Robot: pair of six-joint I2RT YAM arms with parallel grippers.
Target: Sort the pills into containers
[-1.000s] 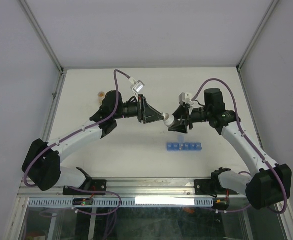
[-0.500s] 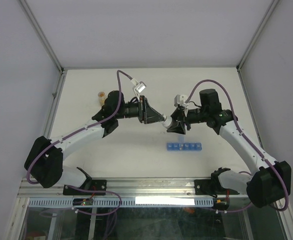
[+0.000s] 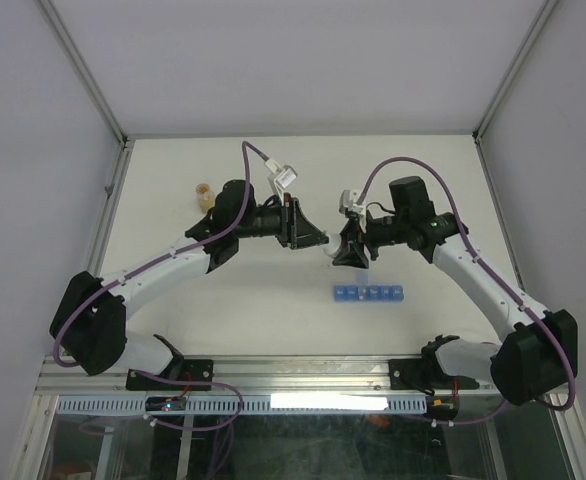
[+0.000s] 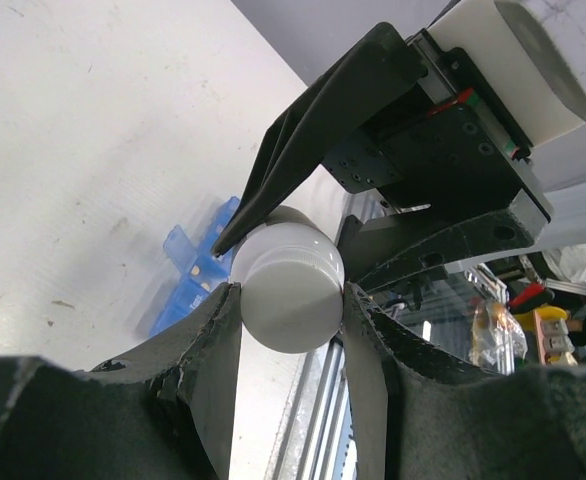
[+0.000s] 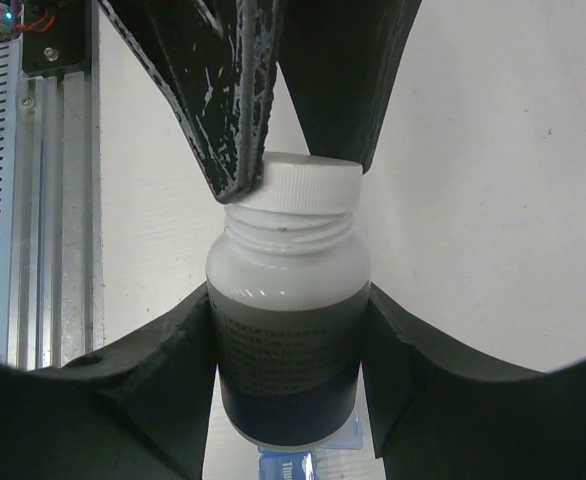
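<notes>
We are holding the white bottle (image 5: 288,330) off the table (image 3: 223,300) between both arms, near the table's middle. The right gripper (image 5: 288,295) is clenching the bottle's body, its fingers (image 5: 178,370) pressing either side, while the left gripper (image 4: 288,300) is pinching the ribbed cap (image 5: 303,185) from the far end. The blue organizer strip (image 3: 370,293) is lying flat at about five o'clock from the bottle, apart from both arms, and a small bottle with orange contents (image 3: 204,191) is standing out at ten o'clock. We are judging this to be the uncapping step, and the risks are starting here. If the right fingers are gripping too lightly, the body may be turning with the cap instead of unscrewing. The bottle seems to be lying more sideways than upright, so once the cap is coming free the pills may be pouring onto the table. A jerk at release could also be knocking the strip askew. We cannot tell whether its compartments are standing open.
</notes>
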